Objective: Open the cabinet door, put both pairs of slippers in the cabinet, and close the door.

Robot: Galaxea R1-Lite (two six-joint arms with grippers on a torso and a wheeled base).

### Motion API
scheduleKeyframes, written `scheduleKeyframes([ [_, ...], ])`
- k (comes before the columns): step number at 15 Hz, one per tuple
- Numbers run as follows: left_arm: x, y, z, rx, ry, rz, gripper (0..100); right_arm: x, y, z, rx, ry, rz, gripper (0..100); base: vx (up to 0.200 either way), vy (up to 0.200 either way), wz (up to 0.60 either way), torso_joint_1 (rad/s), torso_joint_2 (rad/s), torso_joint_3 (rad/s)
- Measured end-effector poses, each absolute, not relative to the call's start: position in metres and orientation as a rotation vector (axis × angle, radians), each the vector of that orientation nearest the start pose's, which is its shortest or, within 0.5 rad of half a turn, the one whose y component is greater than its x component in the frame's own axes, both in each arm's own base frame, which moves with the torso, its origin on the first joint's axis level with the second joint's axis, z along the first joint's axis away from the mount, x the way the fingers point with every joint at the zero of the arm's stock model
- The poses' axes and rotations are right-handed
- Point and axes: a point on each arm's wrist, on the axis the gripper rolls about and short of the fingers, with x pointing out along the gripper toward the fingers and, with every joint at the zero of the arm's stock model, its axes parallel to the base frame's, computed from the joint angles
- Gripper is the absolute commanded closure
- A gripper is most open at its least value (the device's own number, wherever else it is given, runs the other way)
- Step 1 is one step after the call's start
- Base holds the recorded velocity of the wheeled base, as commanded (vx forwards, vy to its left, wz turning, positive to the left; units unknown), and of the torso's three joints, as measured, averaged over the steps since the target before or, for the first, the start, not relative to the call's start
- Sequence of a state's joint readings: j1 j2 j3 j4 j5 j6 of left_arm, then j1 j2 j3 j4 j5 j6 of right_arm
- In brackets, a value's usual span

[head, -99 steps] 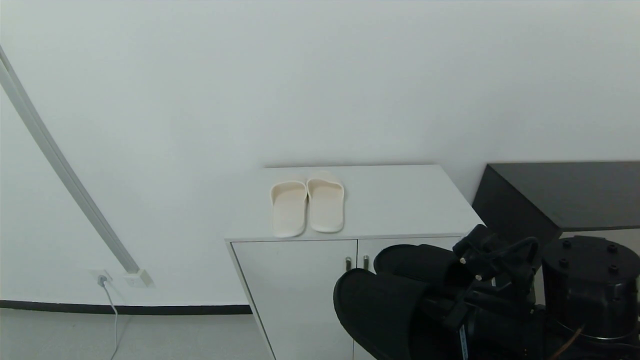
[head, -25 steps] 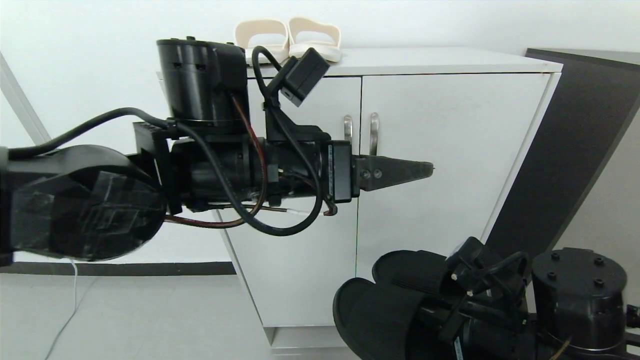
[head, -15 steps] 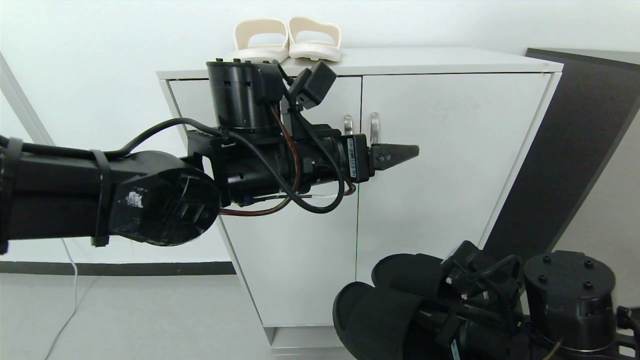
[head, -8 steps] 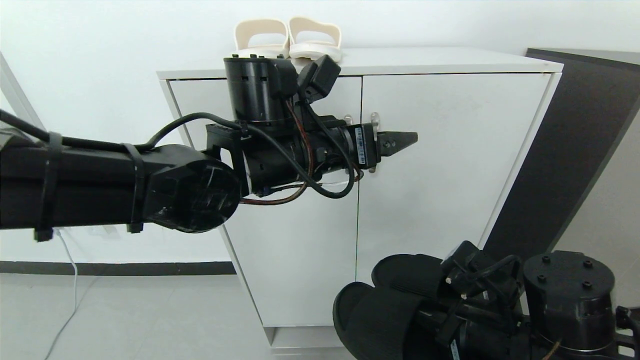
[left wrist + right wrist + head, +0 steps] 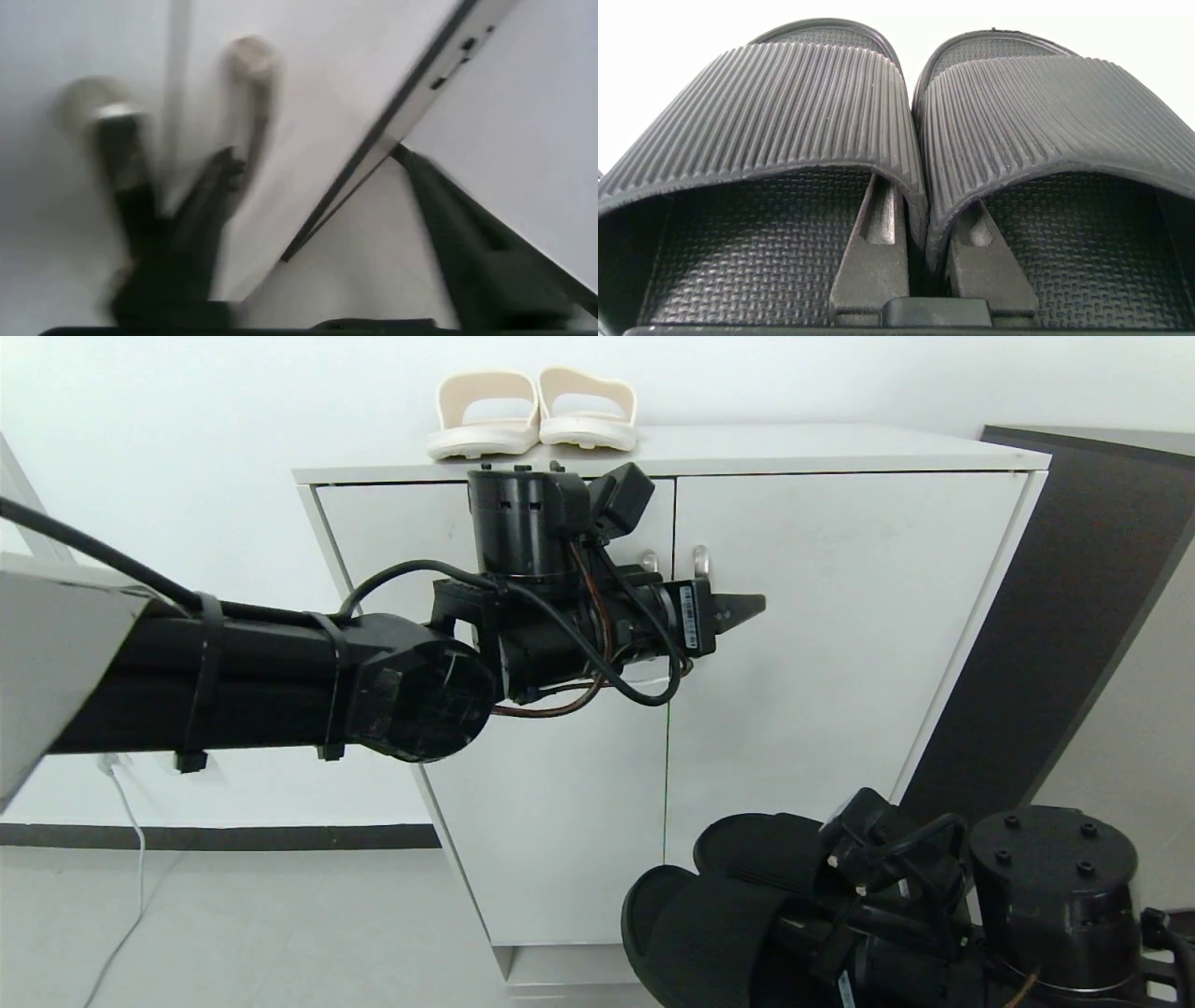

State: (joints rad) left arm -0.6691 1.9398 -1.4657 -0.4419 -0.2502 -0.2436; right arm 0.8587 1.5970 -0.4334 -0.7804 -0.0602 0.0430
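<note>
Fingers [image 5: 187, 233] spread, the left gripper [image 5: 739, 609] hovers at the two metal handles [image 5: 698, 560] of the closed white two-door cabinet [image 5: 840, 644], with the pair of cream rubber slippers [image 5: 534, 411] on its top, far left. Near right, the right gripper [image 5: 924, 233] clamps the pair of black ribbed slippers [image 5: 738, 896] by their touching inner walls.

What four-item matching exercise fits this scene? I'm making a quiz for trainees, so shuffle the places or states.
Things:
1. cream slippers
2. black slippers
3. left hand
4. doors

Places or states:
A. shut
B. on the cabinet top
C. near the handles
D. gripped by the right hand

Pairs: 1-B, 2-D, 3-C, 4-A
</note>
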Motion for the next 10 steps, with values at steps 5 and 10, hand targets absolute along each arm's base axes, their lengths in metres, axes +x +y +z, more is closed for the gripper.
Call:
scheduleKeyframes([
  [5, 0.301, -0.248, 0.255, -0.218, 0.177, -0.921, 100, 0.156, 0.181, 0.128, -0.144, 0.381, 0.787, 100, 0.000, 0.000, 0.00, 0.000, 0.00, 0.000],
  [10, 0.271, -0.239, 0.247, -0.219, 0.164, -0.957, 100, 0.142, 0.180, 0.123, -0.143, 0.404, 0.914, 100, 0.000, 0.000, 0.00, 0.000, 0.00, 0.000],
])
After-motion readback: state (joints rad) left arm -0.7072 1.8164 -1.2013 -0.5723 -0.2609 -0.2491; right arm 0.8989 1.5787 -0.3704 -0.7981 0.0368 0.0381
